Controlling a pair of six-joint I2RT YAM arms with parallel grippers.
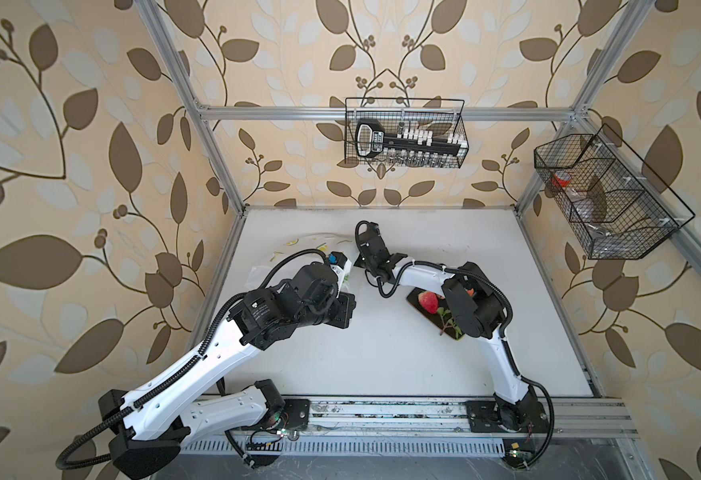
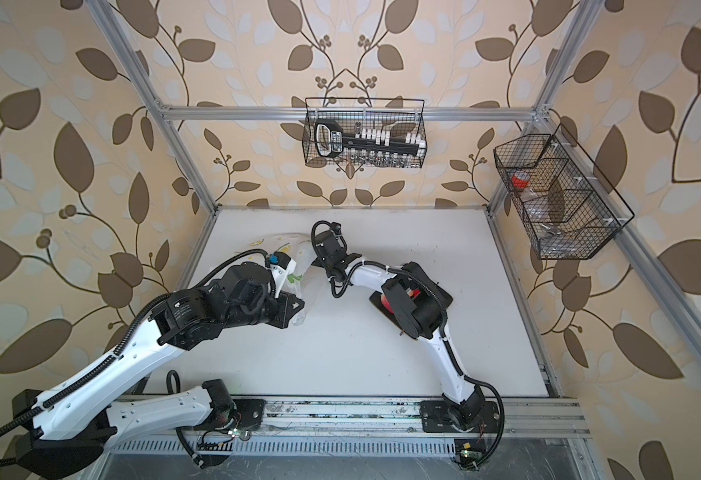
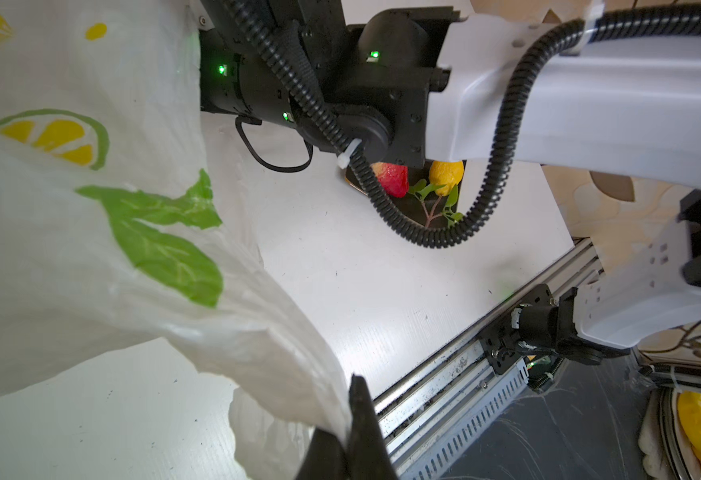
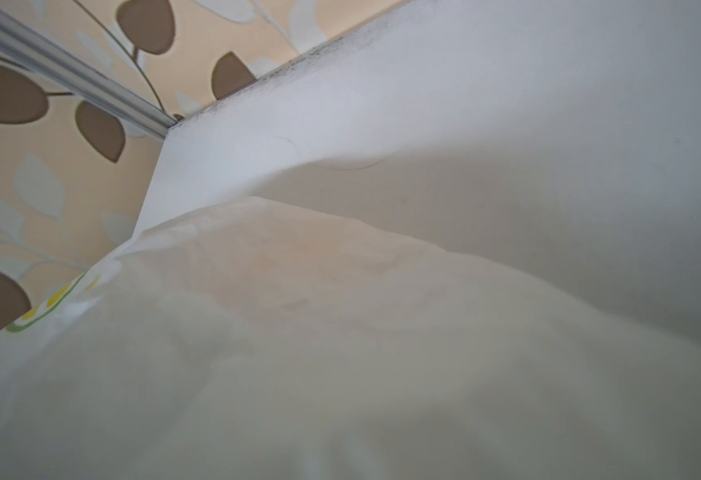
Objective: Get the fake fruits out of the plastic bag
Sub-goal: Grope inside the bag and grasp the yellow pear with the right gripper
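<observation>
Crinkly film of the plastic bag [image 4: 340,353] fills the lower half of the right wrist view. A faint orange blush under it may be a fruit. The right gripper [image 1: 361,243] sits at the bag's mouth, and whether it is open cannot be told. The left gripper [image 3: 346,432] is clamped on the bag's rim and holds it raised, likely to keep the mouth open. To the right of the right gripper, a strawberry [image 3: 392,178] and a lemon [image 3: 446,176] lie on the dark plate [image 3: 413,208]. The desk [image 1: 382,353] is bare between the bag and the plate, which leaves carrying room, and its back edge is near.

Dark plate [image 1: 414,301] on white table [image 1: 382,357]; wire basket [image 1: 350,137] above
</observation>
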